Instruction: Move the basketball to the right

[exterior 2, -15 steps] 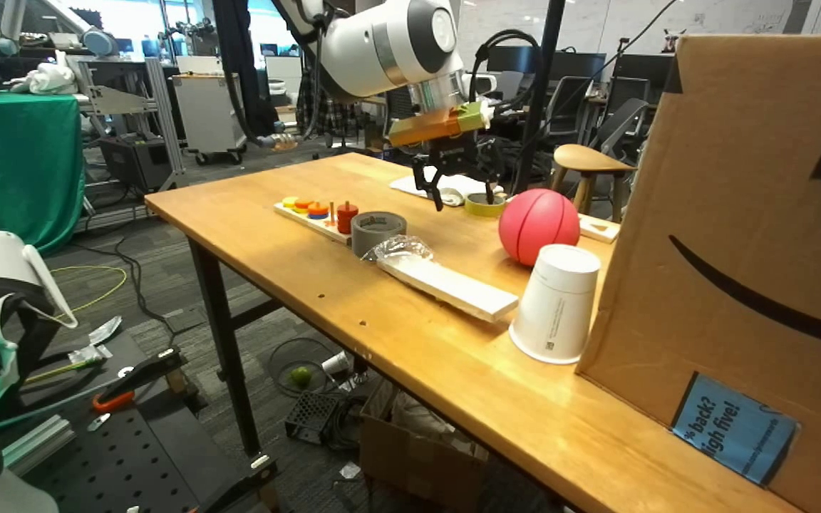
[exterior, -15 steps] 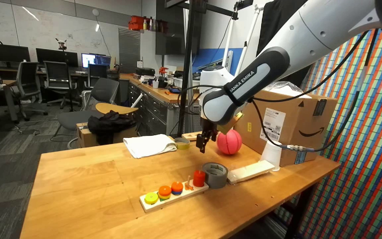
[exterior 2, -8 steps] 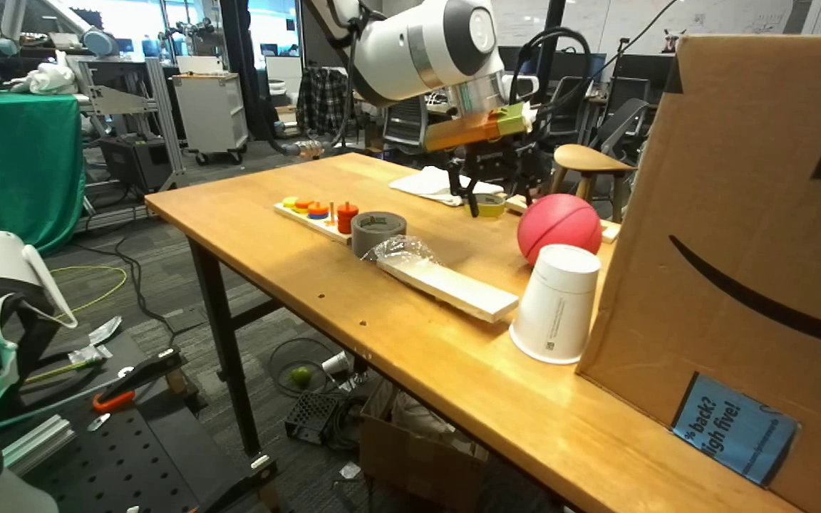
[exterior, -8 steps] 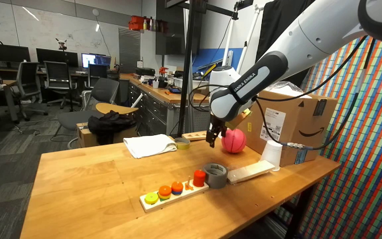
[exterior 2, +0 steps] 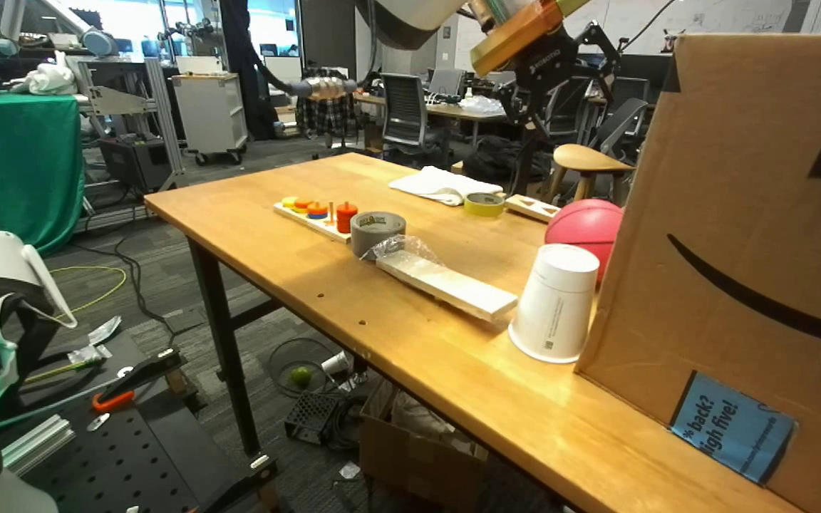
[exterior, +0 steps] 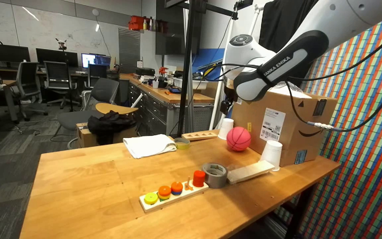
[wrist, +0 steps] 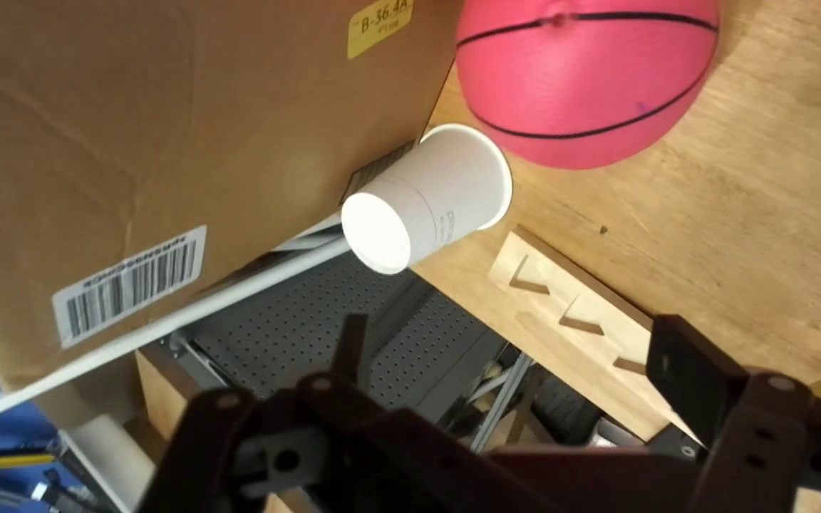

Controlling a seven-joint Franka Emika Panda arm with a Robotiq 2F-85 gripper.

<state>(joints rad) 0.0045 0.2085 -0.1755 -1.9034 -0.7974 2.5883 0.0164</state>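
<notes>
Rightward in both exterior views: that is how the basketball [exterior: 238,139] has shifted since the earlier frames, closing on the cardboard box [exterior: 290,124]. Over the same stretch the end effector [wrist: 512,349] has lifted from beside it and now hangs well above the surface [exterior: 95,186]. Its fingers [wrist: 688,374] are spread apart with nothing between them, as the wrist view shows, so the basketball is not held.

The basketball rests on the surface alongside the cardboard box, just beside the upturned rear cup [exterior: 226,128]. In an exterior view the front cup [exterior 2: 555,305] and the cardboard box hide part of it; whether it touches the cardboard box or the rear cup I cannot tell.

For the task, this looks like a push that has served its purpose: the basketball sits further right and the end effector is clear of it. The sentence sets no exact goal, but with the cardboard box so near there seems little room left that way. I judge the job done or nearly so, with only a clean withdrawal remaining. The likeliest trouble now is the round, unheld basketball drifting back to the left, or nudging the rear cup
</notes>
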